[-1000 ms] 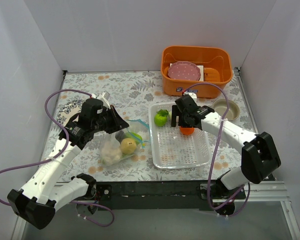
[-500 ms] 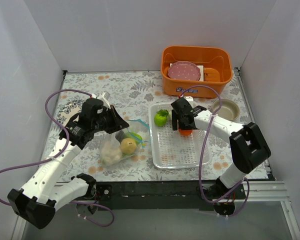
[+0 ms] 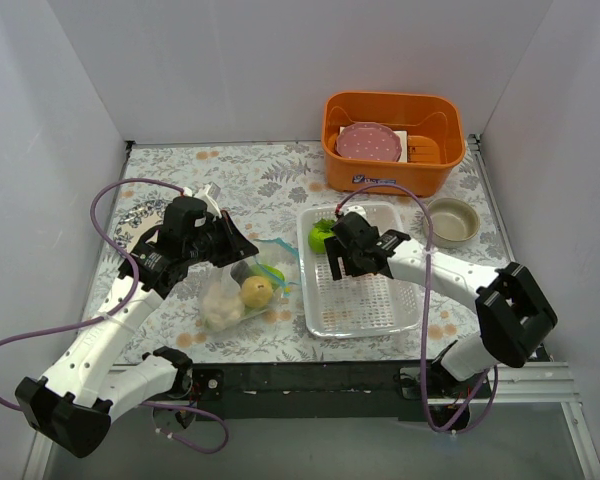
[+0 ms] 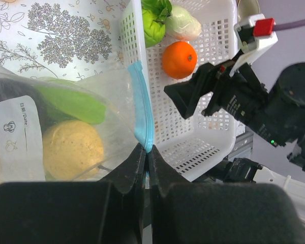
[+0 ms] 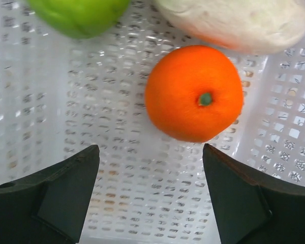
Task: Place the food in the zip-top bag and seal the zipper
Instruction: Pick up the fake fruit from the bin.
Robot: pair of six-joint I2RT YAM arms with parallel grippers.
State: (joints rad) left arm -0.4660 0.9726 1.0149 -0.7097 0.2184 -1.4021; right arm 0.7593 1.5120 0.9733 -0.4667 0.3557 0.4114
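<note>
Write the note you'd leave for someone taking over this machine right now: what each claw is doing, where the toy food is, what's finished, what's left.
The left gripper is shut on the zipper at the mouth of the zip-top bag.
The right gripper is open and empty, low over the tray, with the orange just ahead of its fingers.
Done: the bag holds at least the lemon, the green pepper and a dark piece.
Left: the orange, a green vegetable and a white vegetable lie in the tray. Bag them, then seal the zipper.
</note>
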